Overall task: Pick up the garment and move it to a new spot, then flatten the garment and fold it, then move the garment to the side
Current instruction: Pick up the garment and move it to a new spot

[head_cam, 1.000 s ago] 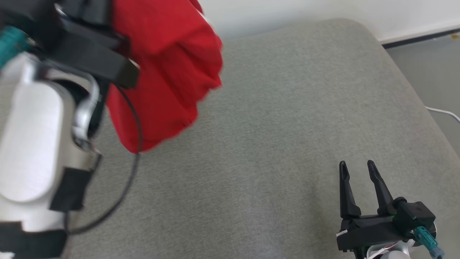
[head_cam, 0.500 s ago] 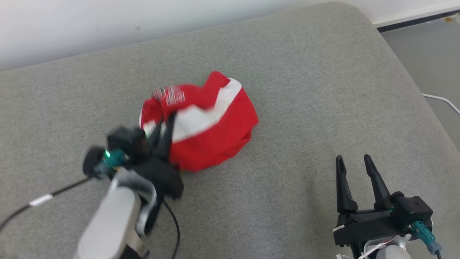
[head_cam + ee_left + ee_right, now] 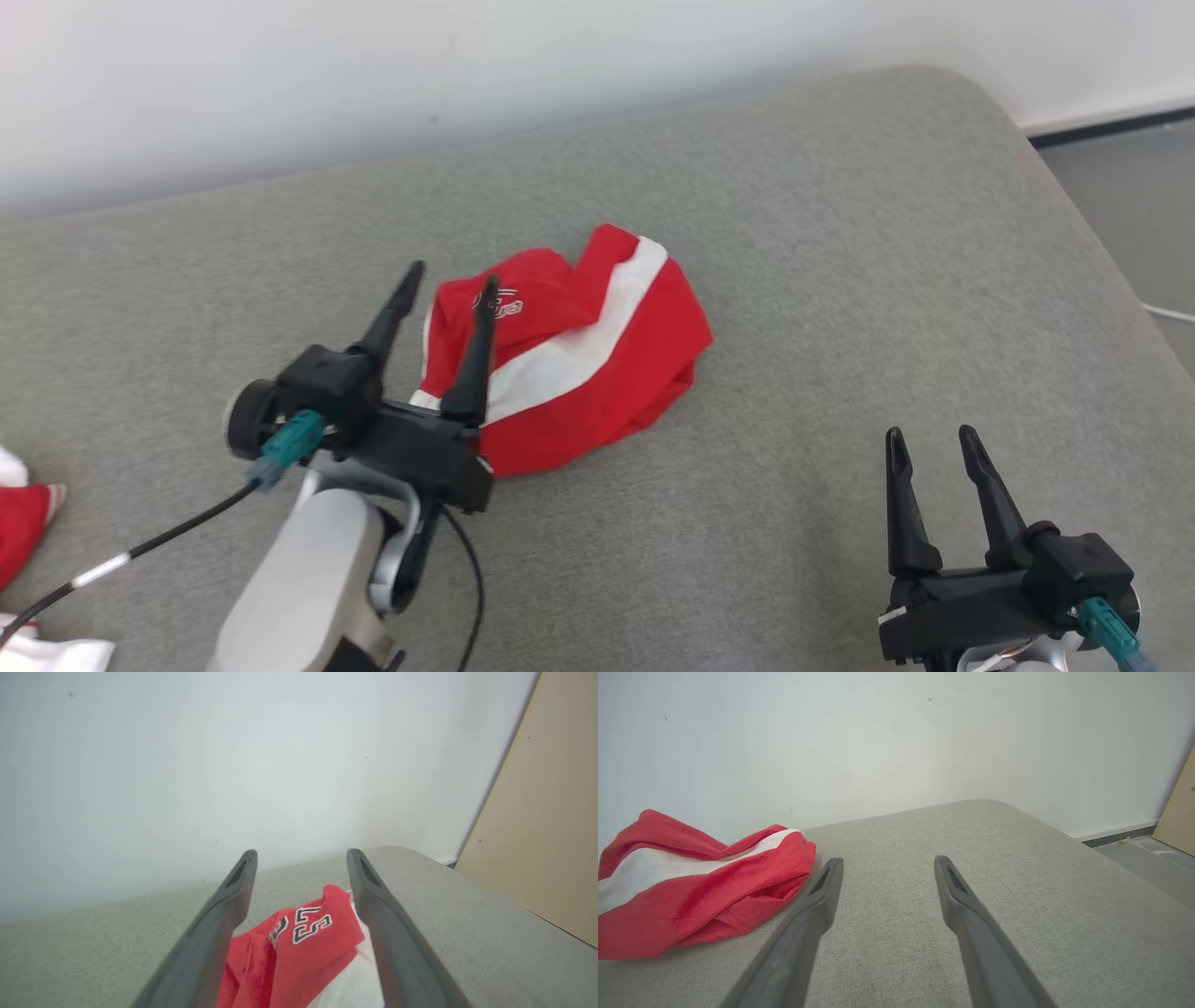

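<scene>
A grey fabric-covered pad [image 3: 794,233] takes up most of the head view, backed by a white wall [image 3: 373,75]. Nearest, at 5 o'clock, the right gripper [image 3: 931,437] hovers over bare fabric with its two fingers spread and nothing between them. At 8 o'clock, against the view's left edge, lies a bit of other red and white cloth [image 3: 23,523]. Just inward of it the left gripper [image 3: 446,285] stands with its fingers wide apart and clamps nothing, and a black cable [image 3: 140,551] trails from it toward 8 o'clock. Its right finger crosses in front of the near left edge of the red jersey [image 3: 597,373]; whether it touches the cloth cannot be told. The jersey lies crumpled about the middle of the pad, with a white band across it and black-and-white numerals on a raised fold. Bare fabric surrounds it, widest toward 3 o'clock and toward the right gripper, with a narrower strip at 12 o'clock. The pad's right edge climbs to a rounded corner at 1 o'clock. Past that edge, at 3 o'clock, is grey floor [image 3: 1130,215] with a white cord [image 3: 1172,313] on it. The far edge meets the wall from 10 to 1 o'clock.
</scene>
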